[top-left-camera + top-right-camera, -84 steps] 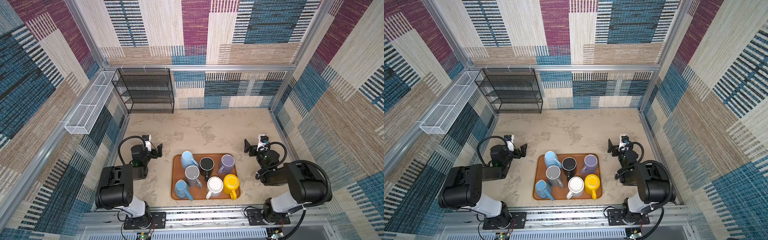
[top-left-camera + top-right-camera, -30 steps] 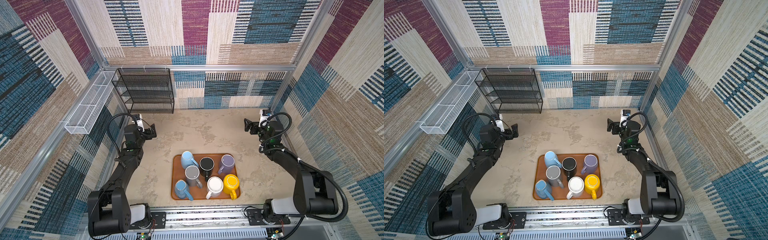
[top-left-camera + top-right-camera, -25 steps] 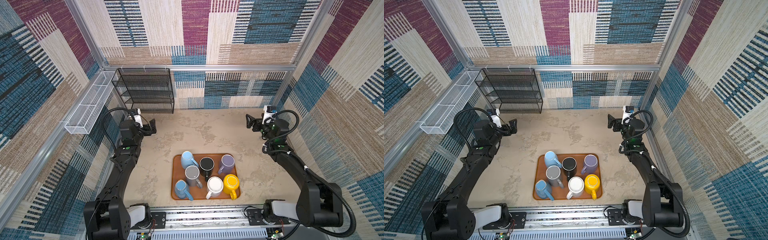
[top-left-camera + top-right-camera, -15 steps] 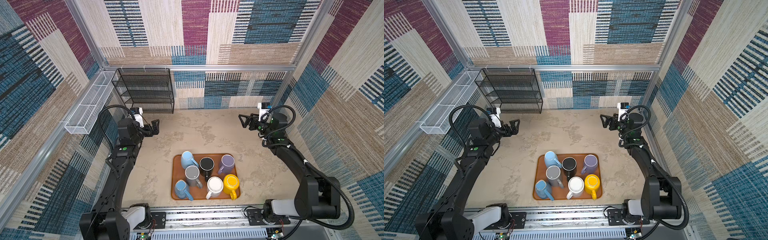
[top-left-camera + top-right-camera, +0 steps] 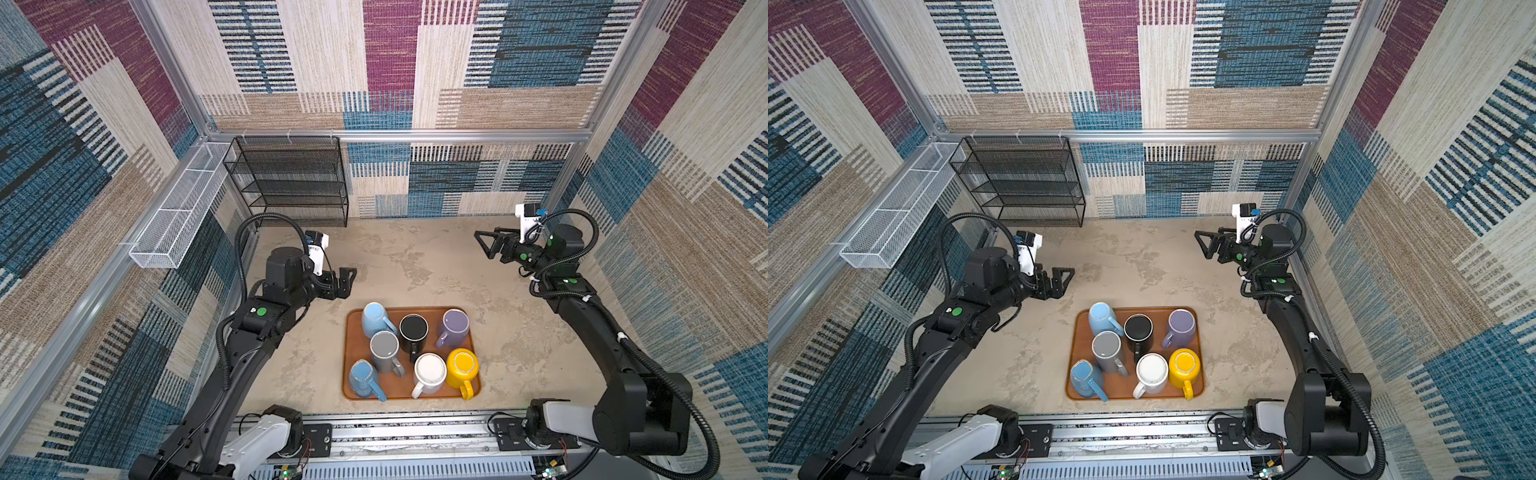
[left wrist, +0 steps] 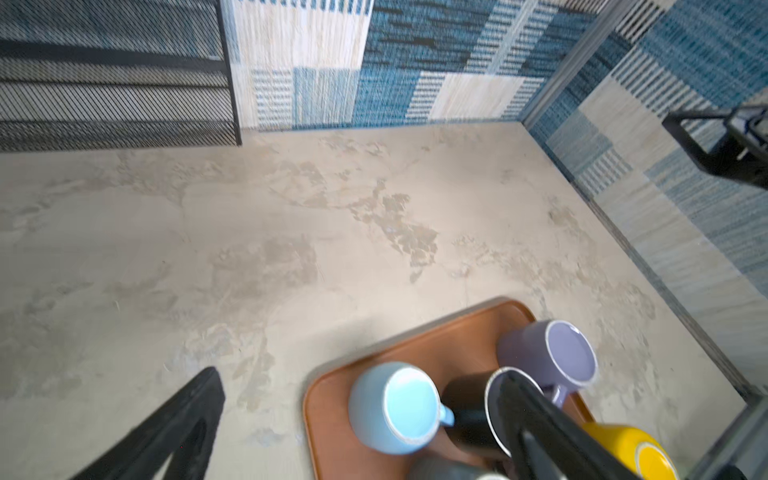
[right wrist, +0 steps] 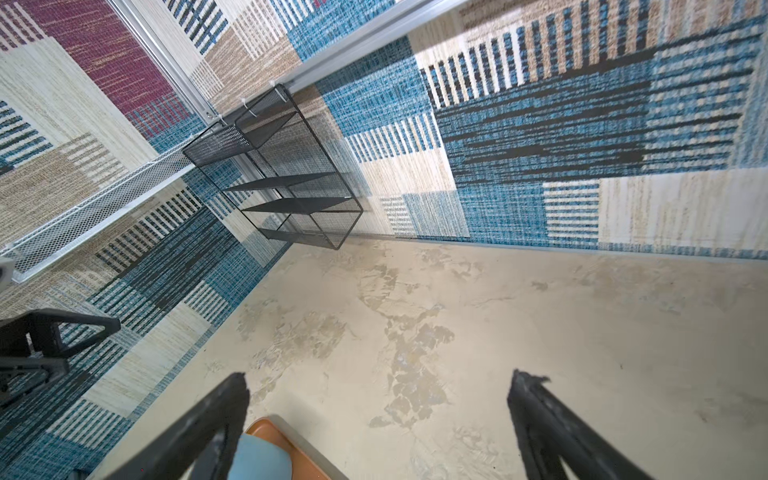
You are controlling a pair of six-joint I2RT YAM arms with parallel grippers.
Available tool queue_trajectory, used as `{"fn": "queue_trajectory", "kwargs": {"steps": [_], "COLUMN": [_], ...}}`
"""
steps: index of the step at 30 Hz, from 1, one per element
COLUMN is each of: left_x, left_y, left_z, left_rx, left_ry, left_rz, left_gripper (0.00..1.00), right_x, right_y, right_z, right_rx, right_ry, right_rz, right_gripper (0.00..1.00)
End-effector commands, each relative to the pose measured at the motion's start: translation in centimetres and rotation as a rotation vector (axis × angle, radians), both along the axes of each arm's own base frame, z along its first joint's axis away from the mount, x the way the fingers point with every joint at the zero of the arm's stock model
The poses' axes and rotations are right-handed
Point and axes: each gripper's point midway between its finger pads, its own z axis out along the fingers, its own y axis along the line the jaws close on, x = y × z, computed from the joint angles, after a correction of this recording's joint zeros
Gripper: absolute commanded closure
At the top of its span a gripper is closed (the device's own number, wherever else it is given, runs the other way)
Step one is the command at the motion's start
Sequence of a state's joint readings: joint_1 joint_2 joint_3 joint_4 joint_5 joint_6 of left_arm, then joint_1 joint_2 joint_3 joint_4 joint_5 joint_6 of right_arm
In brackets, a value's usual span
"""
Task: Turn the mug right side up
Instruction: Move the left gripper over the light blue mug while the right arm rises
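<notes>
Both of your end effectors hang in the air with nothing in them. The left end effector (image 5: pixel 347 282) has its jaws spread wide and hovers just beyond the far left corner of the brown rectangular tray (image 5: pixel 348 345). The right end effector (image 5: pixel 485 245), equally spread, is well apart from the tray, up near the right wall. Neither touches a mug.

The tray rests on the mottled beige worktop (image 5: pixel 415 257), close to your bases. It carries seven glazed ceramic mugs: a pale blue mug (image 5: pixel 374 319), a black mug (image 5: pixel 413 330) and a lilac mug (image 5: pixel 454 327) in the far row. A grey mug (image 5: pixel 384 348) stands in front of them, and a dusty blue mug (image 5: pixel 362 376), a white mug (image 5: pixel 430 370) and a yellow mug (image 5: pixel 462 365) are nearest you. From above they show flat discs rather than hollow mouths, so I judge them to stand mouth-down. Which one you are meant to turn, I cannot tell.

The crowding is your main hazard. The mugs stand so close that I cannot say which ones touch, and wide jaws coming down around one could knock its neighbour or a handle. The glaze looks slick, so a shallow pinch may slip mid-turn. If you lift too little, the rim could catch another mug or the tray lip as it rotates. The tray may also slide if you push sideways. If both arms go in together, they could meet over the tray.
</notes>
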State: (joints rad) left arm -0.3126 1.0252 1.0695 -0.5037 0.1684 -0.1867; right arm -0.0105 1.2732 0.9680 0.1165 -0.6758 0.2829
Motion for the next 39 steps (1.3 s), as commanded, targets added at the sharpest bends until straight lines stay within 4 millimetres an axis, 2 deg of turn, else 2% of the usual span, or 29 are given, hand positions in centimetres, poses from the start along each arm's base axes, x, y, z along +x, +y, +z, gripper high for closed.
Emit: {"fn": "queue_trajectory", "kwargs": {"steps": [1, 4, 10, 17, 20, 28, 32, 37, 39], "left_x": [-2.1, -3.9, -7.2, -8.9, -8.5, -5.7, -4.2, -3.8, -3.9], "left_y": [0.5, -0.4, -2.2, -3.5, -3.8, -5.0, -6.4, -8.1, -8.3], "left_z": [-2.9, -4.6, -7.5, -9.8, -10.5, -11.1, -11.5, -12.9, -13.5], "left_rx": [0.039, 0.027, 0.001, 0.021, 0.037, 0.056, 0.101, 0.142, 0.192], "left_ry": [0.148, 0.243, 0.383, 0.484, 0.505, 0.539, 0.543, 0.587, 0.602], "left_rz": [0.066, 0.077, 0.123, 0.161, 0.193, 0.318, 0.309, 0.284, 0.287], "left_gripper": [0.00, 0.01, 0.02, 0.03, 0.04, 0.07, 0.08, 0.09, 0.09], "right_x": [-0.6, -1.0, -1.3, -2.0, -2.4, -3.0, -3.1, -2.9, -2.9], "right_y": [0.2, 0.2, 1.6, 2.8, 3.1, 4.1, 4.5, 4.4, 4.3], "right_z": [-0.5, -1.4, -4.6, -7.6, -8.5, -9.9, -10.5, -10.9, -11.0], "right_rx": [-0.040, -0.070, -0.131, -0.187, -0.201, -0.177, -0.191, -0.224, -0.229], "right_ry": [0.012, 0.052, 0.165, 0.237, 0.250, 0.282, 0.301, 0.306, 0.306], "right_rz": [-0.035, -0.035, -0.009, -0.055, -0.081, -0.077, -0.065, -0.076, -0.079], "right_gripper": [0.00, 0.00, 0.00, 0.00, 0.00, 0.00, 0.00, 0.00, 0.00]}}
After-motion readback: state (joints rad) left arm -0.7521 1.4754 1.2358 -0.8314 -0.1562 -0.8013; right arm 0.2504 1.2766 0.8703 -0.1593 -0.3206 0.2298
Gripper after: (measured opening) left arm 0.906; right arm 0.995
